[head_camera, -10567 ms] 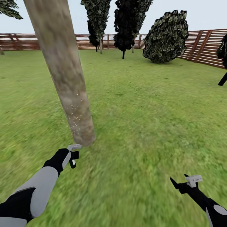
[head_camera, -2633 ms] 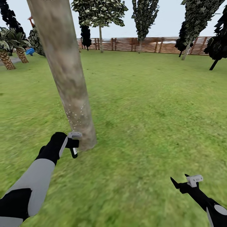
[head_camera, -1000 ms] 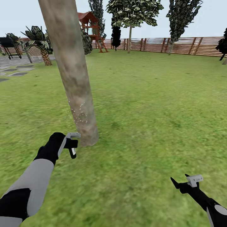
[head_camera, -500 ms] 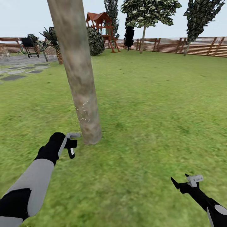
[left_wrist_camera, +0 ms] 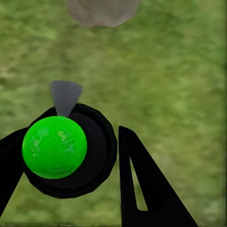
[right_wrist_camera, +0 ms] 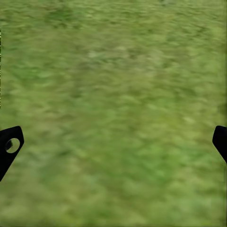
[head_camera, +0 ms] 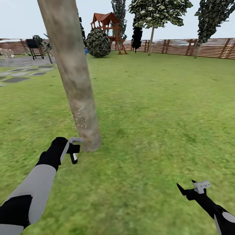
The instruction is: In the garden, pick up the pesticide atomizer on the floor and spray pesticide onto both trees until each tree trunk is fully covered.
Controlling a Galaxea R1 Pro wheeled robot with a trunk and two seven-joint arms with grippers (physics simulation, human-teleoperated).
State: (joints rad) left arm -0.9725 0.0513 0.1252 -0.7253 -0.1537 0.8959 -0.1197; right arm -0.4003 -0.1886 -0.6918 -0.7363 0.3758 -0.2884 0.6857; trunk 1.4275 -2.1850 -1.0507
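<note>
**Inspector:** Left gripper (head_camera: 74,153) first. Its condition?

**Assistant:** Clamped on the pesticide atomizer (head_camera: 75,158). From the left wrist camera the black fingers (left_wrist_camera: 142,189) sit on either side of a round black body with a bright green disc (left_wrist_camera: 55,147) on it, and a grey wedge (left_wrist_camera: 65,96) projects from it toward the tree trunk (left_wrist_camera: 103,10).

**Inspector:** Orientation of the atomizer?

**Assistant:** From the head camera its long axis runs roughly vertical, hanging down from the gripper just short of the tree trunk (head_camera: 72,75) base. A pale grey piece (head_camera: 76,140) at the top points at the trunk. Little of the bottle is exposed; no red top or label can be made out.

**Inspector:** The trunk itself?

**Assistant:** Thick, mottled grey-tan, leaning slightly, cut off by the upper frame edge, so no foliage is visible. Pale specks (head_camera: 80,119) dot its lower part, just above the gripper's height.

**Inspector:** Right gripper (head_camera: 188,191)?

**Assistant:** Well to the right of the trunk, low over the grass (head_camera: 156,124). Spread wide, nothing between the tips; its wrist camera catches the two black fingertips (right_wrist_camera: 9,146) at opposite edges over blurred grass (right_wrist_camera: 113,113).

**Inspector:** Beyond the trunk?

**Assistant:** A slatted wooden fence (head_camera: 182,47), a red-roofed play tower (head_camera: 106,27), a round bush (head_camera: 98,42), and grey paving slabs (head_camera: 19,73) to the trunk's left. Small dark objects near the paving are too indistinct to name.
</note>
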